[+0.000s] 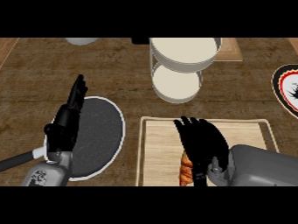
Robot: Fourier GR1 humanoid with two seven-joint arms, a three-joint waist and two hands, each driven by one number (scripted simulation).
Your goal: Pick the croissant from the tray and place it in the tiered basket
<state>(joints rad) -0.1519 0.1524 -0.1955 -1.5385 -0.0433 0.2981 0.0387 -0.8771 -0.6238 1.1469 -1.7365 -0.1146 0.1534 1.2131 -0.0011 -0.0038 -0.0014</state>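
Note:
A golden-brown croissant (pixel 185 170) lies on the pale wooden tray (pixel 161 144), mostly hidden under my right hand (pixel 201 142). The right hand's fingers are straight and point away from me, hovering over or touching the croissant; I cannot tell which. The tiered basket (pixel 183 57) stands beyond the tray, with two round cream tiers, the upper one larger. My left hand (pixel 71 111) stands open and still at the left, fingers up, above a dark pan.
A dark round pan with a white rim (pixel 102 131) and a grey handle sits left of the tray. A red-and-black-rimmed plate (pixel 286 94) with food is at the right edge. A grey bowl (pixel 81 41) shows at the far top.

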